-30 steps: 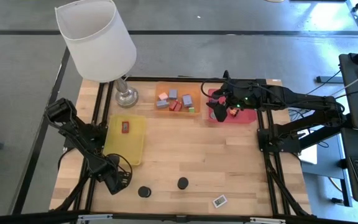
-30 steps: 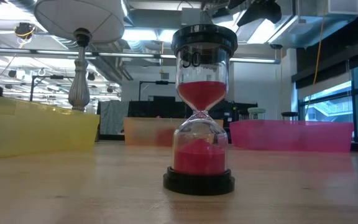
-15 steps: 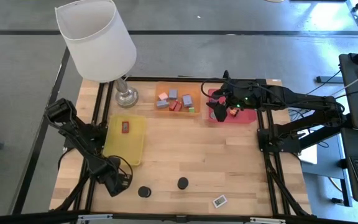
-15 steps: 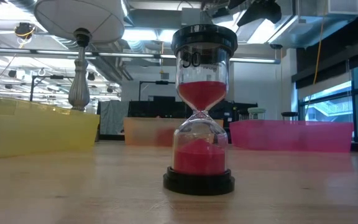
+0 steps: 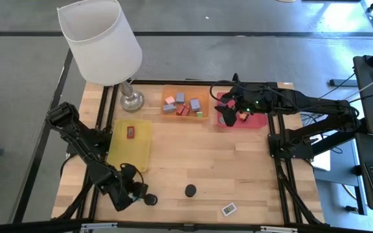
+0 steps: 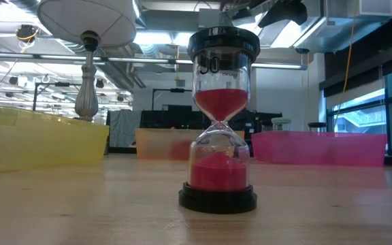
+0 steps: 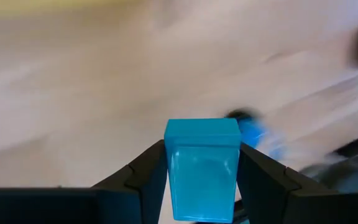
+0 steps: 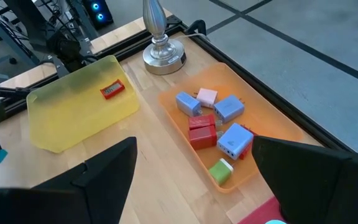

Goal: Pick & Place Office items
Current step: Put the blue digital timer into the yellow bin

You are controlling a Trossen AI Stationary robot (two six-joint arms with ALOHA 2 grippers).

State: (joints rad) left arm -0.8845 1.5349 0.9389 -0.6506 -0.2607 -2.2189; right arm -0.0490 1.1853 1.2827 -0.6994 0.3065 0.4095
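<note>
While carrying: left gripper (image 7: 202, 180) clenched on teal block (image 7: 202, 168), lower left.
Right gripper (image 8: 194, 180): released, over red tray (image 5: 254, 121).
Next: tray placement.

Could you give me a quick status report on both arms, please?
Left gripper shut on teal block, near table's front edge beside black disc. Right gripper open over red tray, empty. Nothing in the way.

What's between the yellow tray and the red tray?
The orange tray sits between the yellow tray and the red tray, holding small blocks, seen from above.
</note>
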